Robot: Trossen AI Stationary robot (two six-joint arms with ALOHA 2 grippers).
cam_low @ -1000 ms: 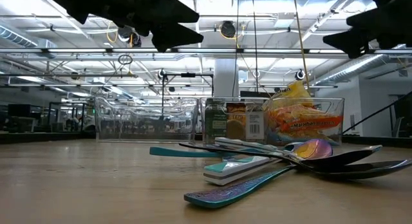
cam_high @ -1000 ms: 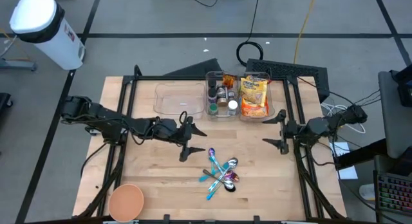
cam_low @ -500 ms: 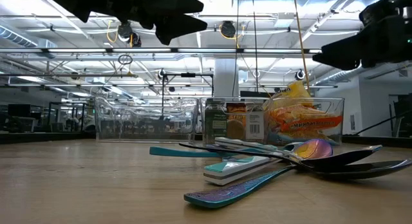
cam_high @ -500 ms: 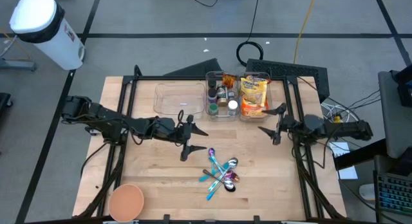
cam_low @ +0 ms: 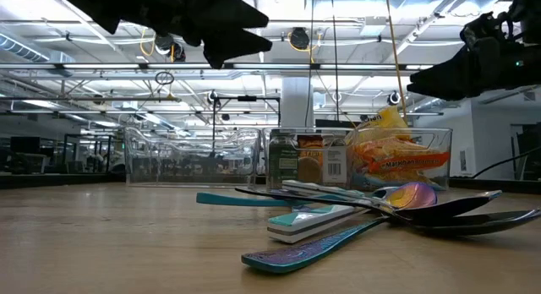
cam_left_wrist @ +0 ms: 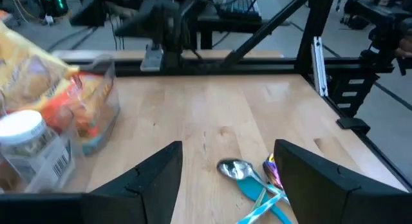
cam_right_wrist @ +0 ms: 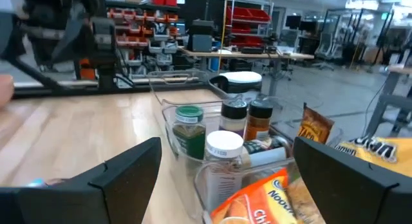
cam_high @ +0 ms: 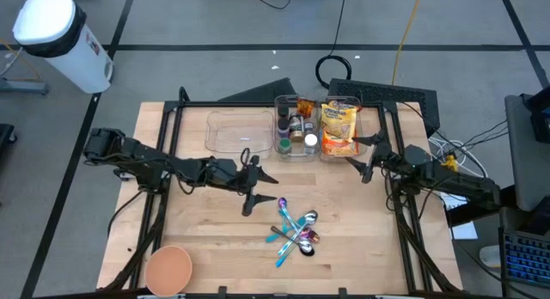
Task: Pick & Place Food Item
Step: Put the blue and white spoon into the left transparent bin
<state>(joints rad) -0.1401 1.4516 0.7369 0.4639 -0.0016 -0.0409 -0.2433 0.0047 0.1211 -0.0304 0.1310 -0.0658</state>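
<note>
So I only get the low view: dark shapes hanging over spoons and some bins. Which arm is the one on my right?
Observer: From above, that is the right arm. Its end effector is open, beside the bag in the end bin.
Operator: And the other shape?
Observer: That is the left end effector, open too, over bare table beside the spoons.
Operator: Anything I can't see at all?
Observer: An orange bowl sits at a table corner on the left arm's side, far from the bins.

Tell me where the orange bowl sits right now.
In the high view, the orange bowl sits at the table's near left corner, well apart from the spoons.
</note>
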